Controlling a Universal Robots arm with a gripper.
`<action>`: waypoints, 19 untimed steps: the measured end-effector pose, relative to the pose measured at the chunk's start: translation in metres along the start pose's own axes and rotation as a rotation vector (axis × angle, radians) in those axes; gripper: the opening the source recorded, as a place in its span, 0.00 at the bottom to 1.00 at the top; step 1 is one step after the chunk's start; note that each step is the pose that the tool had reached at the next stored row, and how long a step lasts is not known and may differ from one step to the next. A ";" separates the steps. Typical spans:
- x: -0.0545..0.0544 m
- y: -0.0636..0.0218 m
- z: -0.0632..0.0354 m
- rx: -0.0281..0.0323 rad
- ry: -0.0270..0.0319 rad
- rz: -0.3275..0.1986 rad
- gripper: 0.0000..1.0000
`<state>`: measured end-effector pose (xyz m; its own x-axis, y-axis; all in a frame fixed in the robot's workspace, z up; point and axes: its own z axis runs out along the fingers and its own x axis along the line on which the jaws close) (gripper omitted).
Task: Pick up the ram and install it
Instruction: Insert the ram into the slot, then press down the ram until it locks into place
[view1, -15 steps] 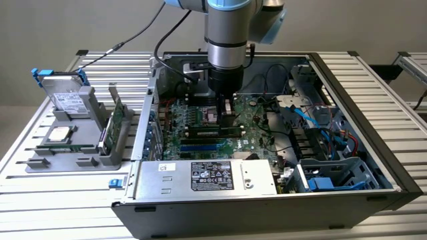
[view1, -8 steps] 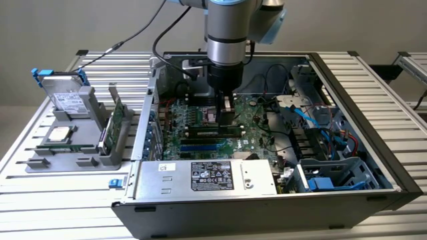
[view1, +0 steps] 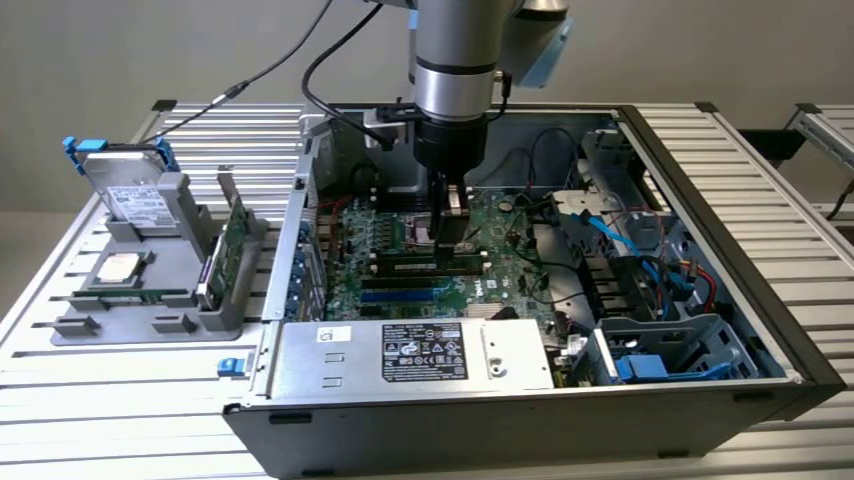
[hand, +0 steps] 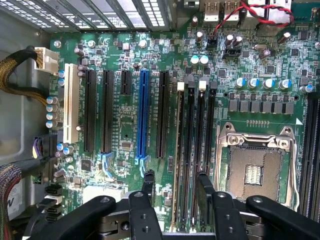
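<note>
**Thin memory stick between the spread fingers of the tool**

The tool (hand: 176, 180) is seen low inside the open black computer case (view1: 787, 350), over the green motherboard (hand: 125, 135). Its two black fingers (hand: 147, 182) are held apart, one on each side of a long memory slot, and nothing is clamped between them.

The ram (hand: 176, 150), a long, narrow green circuit-board stick, is judged to be the thin pale edge running along that slot, midway between the fingers and viewed edge-on. It appears to stand upright in the slot. Whether it is fully seated cannot be told, nor whether either finger touches it.

The stick is judged to be light and stiff along its length, yet thin and fragile. It would be easily cracked if bent sideways, and its chips and contact edge are best left untouched. A hold across the two flat faces near the middle of the upper edge is judged soundest, with any pressure directed straight down into the slot.

Counted: one tool with two fingers, one stick between them, and four parallel memory slots in the group beside the one silver-framed processor socket (hand: 255, 170). On the slatted metal counter (view1: 120, 400), one grey tray (view1: 80, 325) carries one silver hard drive with blue rails (view1: 134, 195) and one upright green expansion card (view1: 234, 245).
</note>
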<state>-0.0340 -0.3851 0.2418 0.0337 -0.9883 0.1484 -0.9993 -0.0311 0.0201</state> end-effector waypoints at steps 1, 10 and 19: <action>0.000 0.0000 0.0000 0.0000 0.0001 0.000 0.46; 0.000 0.0000 -0.0001 -0.0001 0.0002 0.000 0.10; 0.000 0.0001 0.0005 -0.0001 0.0002 0.000 0.10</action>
<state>-0.0341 -0.3851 0.2413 0.0338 -0.9883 0.1486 -0.9993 -0.0312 0.0202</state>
